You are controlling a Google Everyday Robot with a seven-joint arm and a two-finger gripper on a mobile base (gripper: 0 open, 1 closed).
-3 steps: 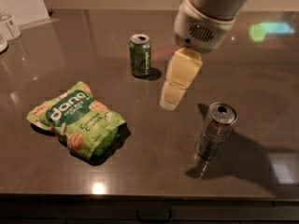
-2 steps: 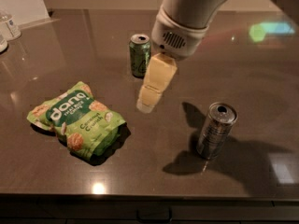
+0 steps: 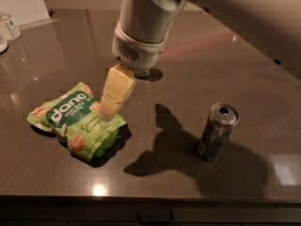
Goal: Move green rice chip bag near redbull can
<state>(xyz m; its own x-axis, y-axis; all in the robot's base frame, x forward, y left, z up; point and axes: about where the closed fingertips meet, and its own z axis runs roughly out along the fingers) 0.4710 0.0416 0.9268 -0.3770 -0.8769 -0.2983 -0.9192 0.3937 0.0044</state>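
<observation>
The green rice chip bag [image 3: 75,124] lies flat on the dark table at the front left, its white "dang" lettering facing up. The redbull can [image 3: 217,132] stands upright at the front right, well apart from the bag. My gripper [image 3: 109,108] hangs from the white arm and points down at the bag's upper right edge, still well above its surface. It does not touch the bag.
A green soda can [image 3: 146,72] stands behind the arm, almost wholly hidden by it. Clear bottles [image 3: 9,26] and a white board [image 3: 23,1] sit at the far left. The table's front edge [image 3: 150,192] runs along the bottom.
My gripper has moved left and down, from the middle of the table between the cans to the bag's right edge. The arm now hides the green soda can.
</observation>
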